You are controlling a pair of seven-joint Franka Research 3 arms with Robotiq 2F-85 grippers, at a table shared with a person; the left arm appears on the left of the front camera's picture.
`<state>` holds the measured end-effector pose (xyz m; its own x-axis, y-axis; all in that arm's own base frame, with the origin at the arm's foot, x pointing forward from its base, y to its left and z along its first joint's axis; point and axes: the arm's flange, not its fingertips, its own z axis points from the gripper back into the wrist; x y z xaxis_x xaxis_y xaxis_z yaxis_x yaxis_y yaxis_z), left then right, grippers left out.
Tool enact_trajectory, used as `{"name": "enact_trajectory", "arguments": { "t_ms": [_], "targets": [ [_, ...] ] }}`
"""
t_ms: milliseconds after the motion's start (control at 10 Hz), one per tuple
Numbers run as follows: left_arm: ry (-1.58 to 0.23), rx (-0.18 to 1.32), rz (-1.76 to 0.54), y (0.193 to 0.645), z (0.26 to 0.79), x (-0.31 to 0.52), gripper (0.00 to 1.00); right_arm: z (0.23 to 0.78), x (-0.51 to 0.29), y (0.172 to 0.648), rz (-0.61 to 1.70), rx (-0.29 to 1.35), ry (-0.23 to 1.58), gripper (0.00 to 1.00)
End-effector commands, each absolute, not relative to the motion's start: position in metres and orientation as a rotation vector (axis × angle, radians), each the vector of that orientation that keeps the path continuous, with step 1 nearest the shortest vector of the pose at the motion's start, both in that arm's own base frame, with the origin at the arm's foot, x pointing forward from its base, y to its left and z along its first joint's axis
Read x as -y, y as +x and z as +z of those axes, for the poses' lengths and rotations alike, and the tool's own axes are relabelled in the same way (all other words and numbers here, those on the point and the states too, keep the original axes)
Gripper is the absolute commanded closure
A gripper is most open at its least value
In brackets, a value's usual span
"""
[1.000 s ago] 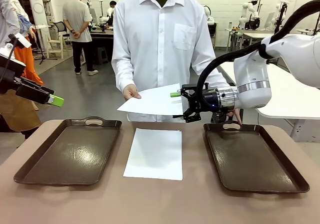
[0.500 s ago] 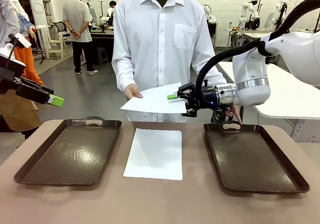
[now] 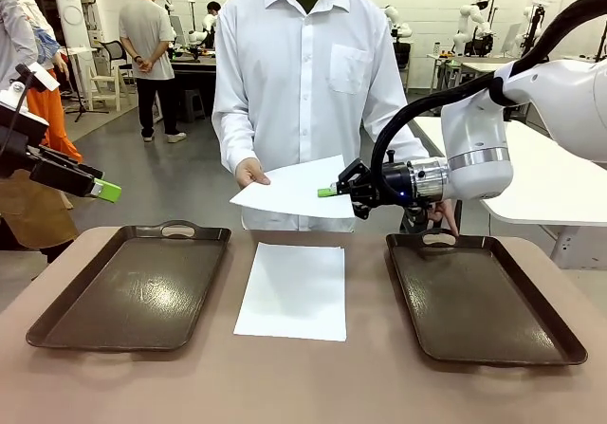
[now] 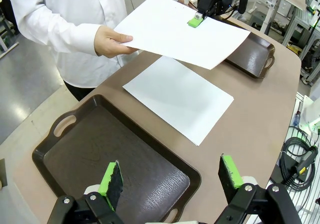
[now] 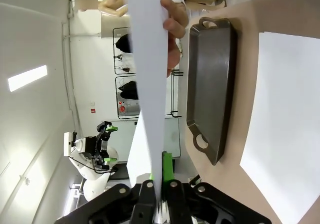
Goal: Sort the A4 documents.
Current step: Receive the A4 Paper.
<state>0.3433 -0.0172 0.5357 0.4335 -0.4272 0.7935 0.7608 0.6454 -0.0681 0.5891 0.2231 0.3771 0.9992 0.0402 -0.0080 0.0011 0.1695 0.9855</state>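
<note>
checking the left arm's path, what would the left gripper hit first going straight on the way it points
Probably the left tray, seen between the fingers of the open left gripper in its wrist view. The sheet on the table lies just beyond, so depth leaves doubt.

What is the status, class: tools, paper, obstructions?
Right tool shut on held sheet; person's hand grips its other edge. Left tool open, holding nothing. Second sheet flat on table.
</note>
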Motion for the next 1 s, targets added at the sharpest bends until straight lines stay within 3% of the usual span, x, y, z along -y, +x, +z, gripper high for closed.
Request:
{"name": "enact_trajectory", "arguments": {
  "t_ms": [0, 900],
  "targets": [
    [-0.464, 0.836, -0.788, 0.3456, 0.5331, 0.0157, 0.0, 0.3742, -0.2262, 0.591, -0.008, -0.038, 1.426, 1.0],
    [-0.464, 0.836, -0.788, 0.3456, 0.5331, 0.0157, 0.0, 0.3737, -0.223, 0.589, 0.024, -0.041, 1.4, 1.0]
  ]
}}
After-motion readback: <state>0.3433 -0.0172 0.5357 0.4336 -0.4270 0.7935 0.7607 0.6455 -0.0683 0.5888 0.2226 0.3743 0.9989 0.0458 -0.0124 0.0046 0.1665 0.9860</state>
